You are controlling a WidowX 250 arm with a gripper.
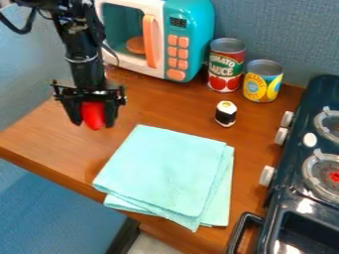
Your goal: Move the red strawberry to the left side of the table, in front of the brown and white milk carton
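The black gripper (92,116) hangs over the left part of the wooden counter, its fingers closed around a red object (93,115). The object's lower end sticks out between the fingertips, and its upper part is hidden by the gripper. To the right and lower lies a folded light turquoise cloth (165,171), flat on the counter. A small sushi-roll toy (226,113), black with a white and yellow top, stands beyond the cloth's upper right corner.
A toy microwave (190,39) in turquoise and white stands at the back behind the arm. Beside it are a red tomato can (226,69) and a yellow can (263,82). A dark toy stove (298,183) with white knobs borders the right side. The counter's front edge (49,173) runs along the lower left.
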